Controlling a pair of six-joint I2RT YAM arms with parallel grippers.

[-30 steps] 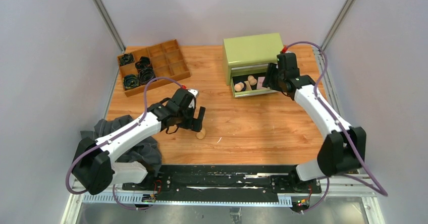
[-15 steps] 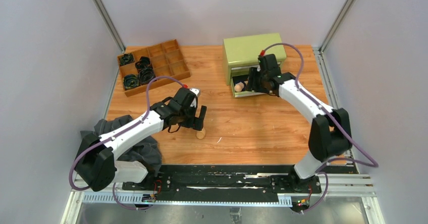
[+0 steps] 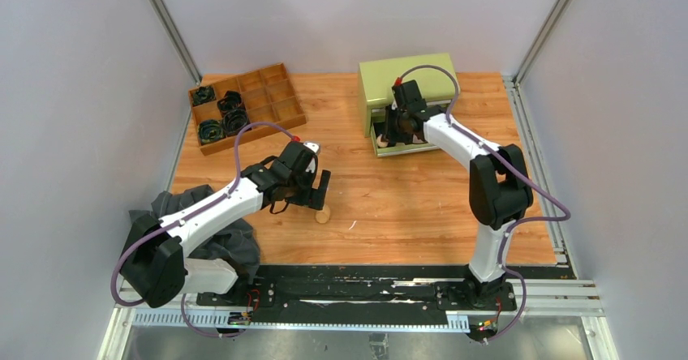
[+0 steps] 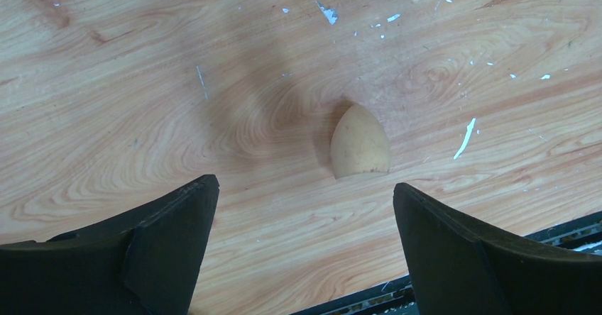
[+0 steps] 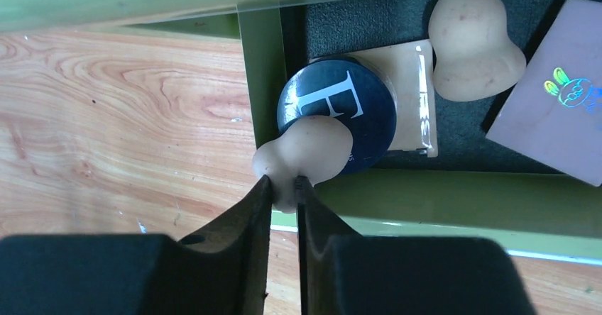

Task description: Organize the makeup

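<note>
Now stretches far forward on the right, right gripper (image 5: 284, 184) nipped tight on the narrow end of a beige sponge (image 5: 312, 152) lying across the dark compact (image 5: 341, 109) at the corner of the green drawer (image 5: 426, 194). Bends low on the left, left gripper (image 4: 305, 187) spread wide above an egg-shaped sponge (image 4: 360, 143) on the table (image 4: 142, 81).

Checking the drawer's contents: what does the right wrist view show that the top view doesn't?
Only the right wrist: the right claw pinching a beige sponge over the compact marked F, a second sponge, a tan pad, a pink card. Only the top: an egg sponge on the table, the tray of black bands, grey cloth. Both: the green drawer box.
</note>
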